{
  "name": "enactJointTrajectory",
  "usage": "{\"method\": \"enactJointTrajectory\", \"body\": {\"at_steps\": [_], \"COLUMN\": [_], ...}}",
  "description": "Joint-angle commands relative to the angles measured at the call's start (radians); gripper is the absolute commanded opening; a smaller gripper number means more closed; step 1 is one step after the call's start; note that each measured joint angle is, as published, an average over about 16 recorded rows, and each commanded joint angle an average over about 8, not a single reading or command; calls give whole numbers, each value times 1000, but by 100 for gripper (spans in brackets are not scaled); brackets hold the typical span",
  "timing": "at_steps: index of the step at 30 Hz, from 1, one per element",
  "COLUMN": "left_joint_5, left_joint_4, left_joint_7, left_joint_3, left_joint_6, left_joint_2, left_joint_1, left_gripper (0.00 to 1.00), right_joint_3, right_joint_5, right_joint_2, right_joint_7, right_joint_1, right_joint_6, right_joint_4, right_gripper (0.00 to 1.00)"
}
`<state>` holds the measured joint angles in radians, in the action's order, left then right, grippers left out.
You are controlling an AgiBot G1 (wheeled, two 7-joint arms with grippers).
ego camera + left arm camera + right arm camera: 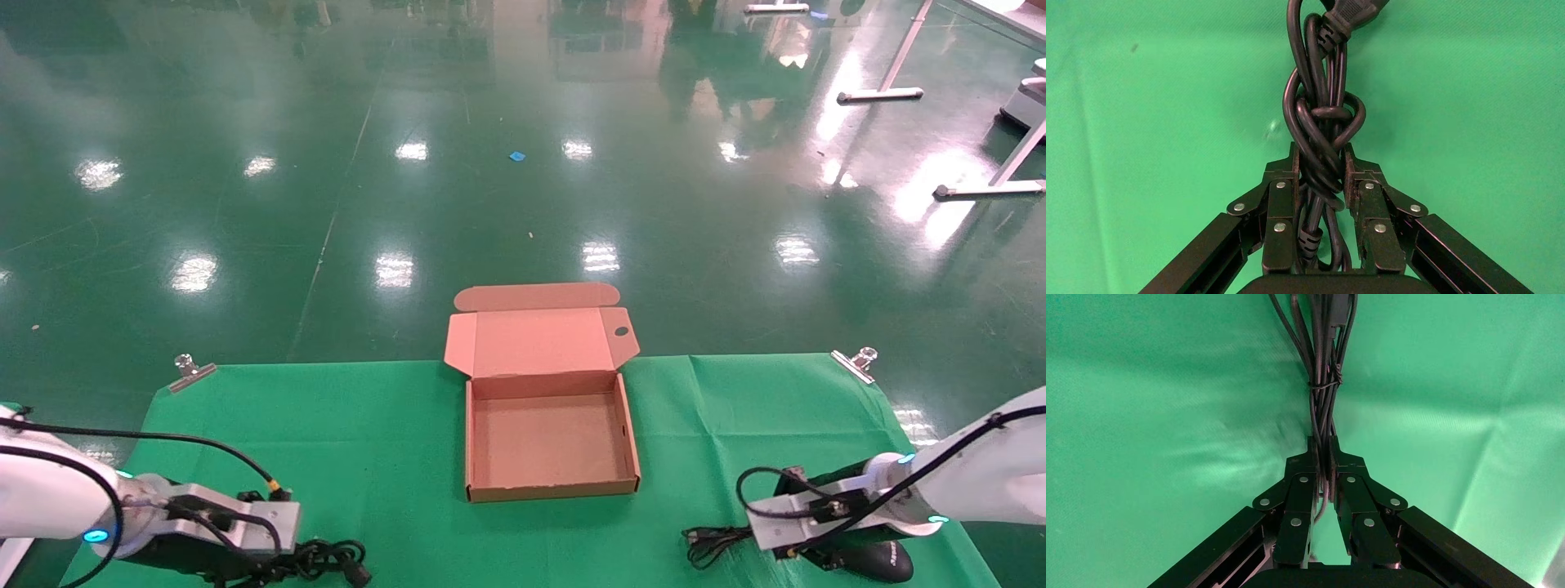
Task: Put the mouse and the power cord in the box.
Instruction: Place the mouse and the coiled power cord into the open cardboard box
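Your left gripper is clamped on the knotted middle of the power cord, near and to the left of the box, so the loops should lift as one bundle. Your right gripper pinches the thin bundled cable of the mouse, near and to the right of the box; gripping the cable probably avoids the slippery shell. Between them, the box sits open and empty.

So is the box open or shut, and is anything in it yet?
Open and empty. The box has its lid folded back and a bare cardboard floor; the power cord and mouse are outside it, on the cloth.
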<state>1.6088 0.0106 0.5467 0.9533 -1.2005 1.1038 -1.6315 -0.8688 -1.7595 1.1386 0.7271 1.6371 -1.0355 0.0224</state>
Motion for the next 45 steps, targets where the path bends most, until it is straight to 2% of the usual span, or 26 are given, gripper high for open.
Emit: {"method": "enactJointTrajectory", "body": {"at_steps": [1, 7, 11, 15, 18, 24, 30, 36, 40, 41, 42, 45], "left_joint_5": [-6, -121, -201, -266, -304, -372, -414, -403, -385, -379, -372, -348], "left_joint_4": [-2, -72, -140, -203, -247, -324, -370, -398, -418, -423, -427, -437], "left_joint_7": [-3, -80, -143, -192, -217, -225, -191, -147, -118, -110, -101, -75], "left_joint_3": [-4, -86, -147, -203, -240, -295, -318, -308, -304, -305, -306, -316], "left_joint_6": [-1, -210, -332, -379, -378, -344, -326, -345, -367, -372, -377, -386], "left_joint_2": [-8, -83, -100, -69, -29, 39, 49, 24, 17, 19, 21, 35], "left_joint_1": [-5, -54, -103, -167, -224, -332, -396, -417, -419, -420, -420, -423], "left_gripper": [0, 0, 0, 0, 0, 0, 0, 0, 0, 0, 0, 0], "right_joint_3": [4, 52, 79, 104, 120, 134, 130, 126, 113, 110, 106, 94], "right_joint_5": [6, 75, 113, 149, 174, 194, 196, 231, 249, 251, 252, 252], "right_joint_2": [-8, -126, -175, -160, -109, 52, 194, 229, 226, 225, 223, 221], "right_joint_7": [-7, -33, -46, -67, -91, -137, -166, -248, -316, -330, -343, -371], "right_joint_1": [1, 92, 179, 249, 276, 266, 194, 81, 21, 9, -2, -25], "right_joint_6": [3, -116, -208, -279, -292, -203, -92, -28, 61, 88, 114, 175], "right_joint_4": [-6, -32, -25, 1, 24, 57, 69, 144, 168, 168, 166, 160], "right_gripper": [0, 0, 0, 0, 0, 0, 0, 0, 0, 4, 13, 50]}}
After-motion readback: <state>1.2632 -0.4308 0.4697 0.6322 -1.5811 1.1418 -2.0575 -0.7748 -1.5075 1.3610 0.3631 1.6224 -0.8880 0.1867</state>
